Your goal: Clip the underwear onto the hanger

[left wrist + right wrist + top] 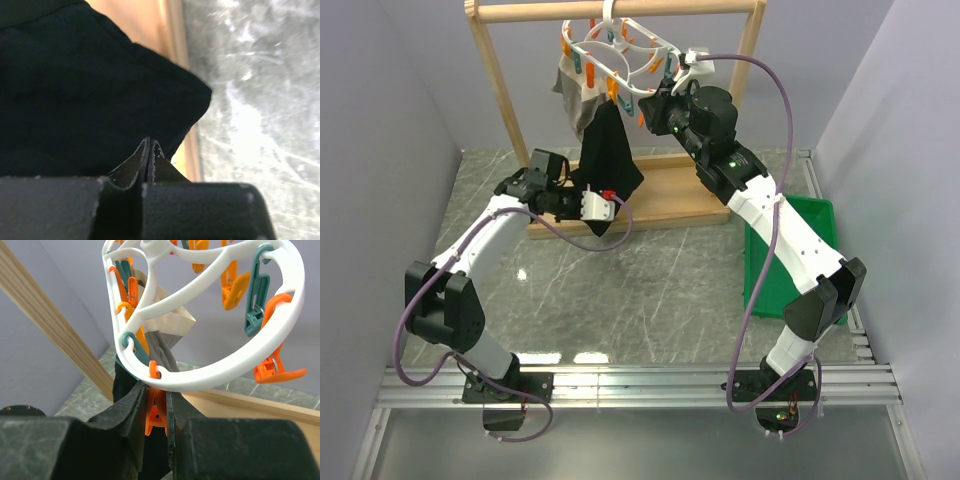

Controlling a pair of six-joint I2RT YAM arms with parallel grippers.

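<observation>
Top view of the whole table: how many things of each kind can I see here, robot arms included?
Robot arms: 2, left arm and right arm
Garments: 2, black underwear and grey-beige garment
Peg hanger: 1
Wooden rack: 1
Green bin: 1
Total: 7

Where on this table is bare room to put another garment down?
The marble table is bare between the two arms, in front of the rack base, and in the back-left corner beside its post. Crowded: under the hanger, where the right jaws squeeze an orange peg and the left jaws are shut in front of the underwear.
</observation>
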